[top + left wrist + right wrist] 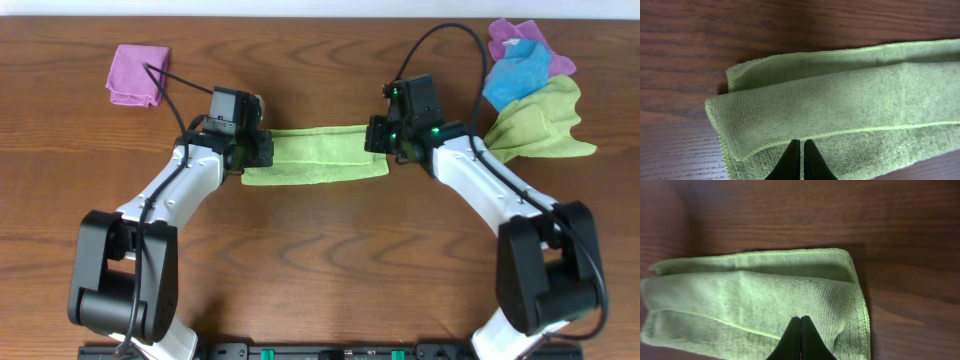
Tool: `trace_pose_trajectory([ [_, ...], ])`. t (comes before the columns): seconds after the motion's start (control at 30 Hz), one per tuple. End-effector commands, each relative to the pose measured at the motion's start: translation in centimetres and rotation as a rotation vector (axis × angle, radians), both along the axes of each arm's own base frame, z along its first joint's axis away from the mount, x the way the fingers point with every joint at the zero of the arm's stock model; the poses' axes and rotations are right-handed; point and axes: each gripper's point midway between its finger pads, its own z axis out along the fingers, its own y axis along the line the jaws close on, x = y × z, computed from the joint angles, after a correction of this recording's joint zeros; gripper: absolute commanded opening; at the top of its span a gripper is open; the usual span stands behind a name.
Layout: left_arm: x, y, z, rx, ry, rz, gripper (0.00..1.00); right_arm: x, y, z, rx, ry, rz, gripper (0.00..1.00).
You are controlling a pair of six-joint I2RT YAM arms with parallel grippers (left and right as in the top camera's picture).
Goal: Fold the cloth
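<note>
starting at the near edge of the brown wooden table (320, 275), the two arms reach out to the middle, where the lime-green terry cloth (315, 158) lies as a long narrow strip, already doubled lengthwise and parallel to that edge. the left gripper (800, 150) sits at the strip's left end and the right gripper (800, 325) at its right end. both have their jaws clenched together over a hemmed edge, though whether a layer is caught between them i cannot tell. if only the top layer is pinched, lifting would likely peel the strip open rather than carry the end across. an uneven pull by the two arms could skew the fold. farther out, the small folded purple cloth (135, 75) at the far left corner looks safely apart. the loose heap of purple, blue and green cloths (530, 95) toward the far right corner lies close to the right arm, which might drag it.
</note>
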Motion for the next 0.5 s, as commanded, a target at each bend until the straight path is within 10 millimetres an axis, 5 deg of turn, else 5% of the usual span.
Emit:
trace_pose_trajectory([
  [0.0, 0.6, 0.8, -0.2, 0.03, -0.004, 0.053, 0.06, 0.2, 0.3, -2.2, -0.051, 0.02, 0.023, 0.02],
  [0.23, 0.2, 0.9, -0.4, 0.032, 0.015, 0.051, 0.06, -1.6, -0.1, -7.4, -0.113, 0.153, 0.03, 0.01],
  [0.47, -0.3, 1.0, -0.7, 0.039, 0.037, 0.05, 0.06, -5.9, -0.7, -8.0, -0.176, 0.31, 0.055, 0.01],
])
